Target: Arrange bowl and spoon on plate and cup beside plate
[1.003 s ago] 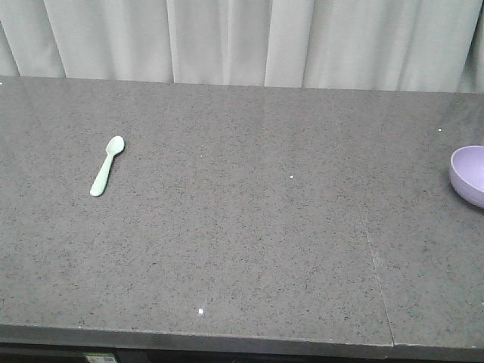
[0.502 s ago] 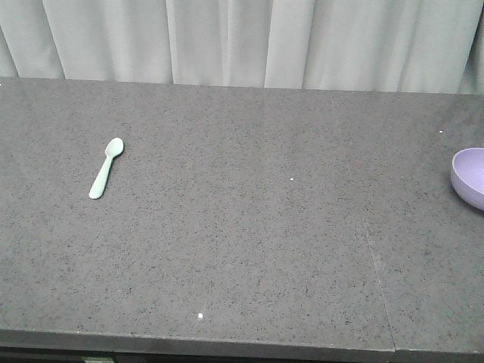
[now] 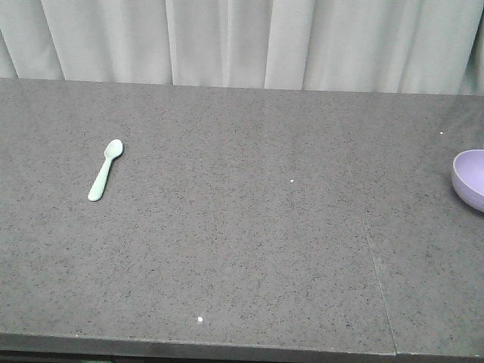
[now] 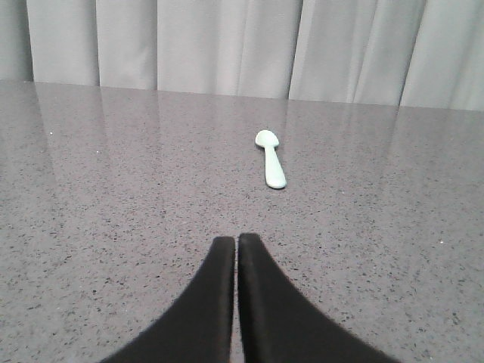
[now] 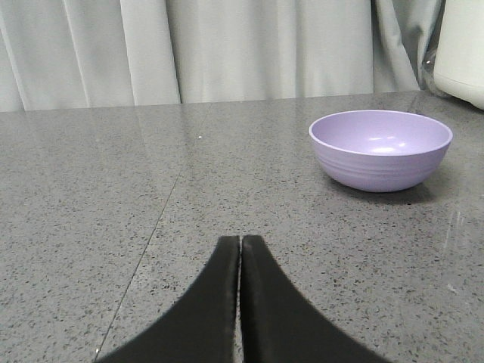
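your left fingers (image 4: 215,287) were pressed together, right fingers (image 5: 219,287) together too, both empty. spoon (image 3: 105,170) lay flat on left half of worktop (image 3: 249,227); bowl (image 5: 380,150) sat upright on its right side.

The spoon (image 3: 104,171) is short, pale mint-white plastic with an oval head. It lies flat on the grey speckled tabletop (image 3: 249,242), at about 9 o'clock from the middle of the front view. Its head points toward 1 o'clock and its handle toward 7 o'clock. The bowl (image 5: 380,150) is small, round, glossy lavender, with faint ridges around its side. It stands upright and empty at 3 o'clock in the front view, cut off by the picture's edge. Spoon and bowl lie well apart.
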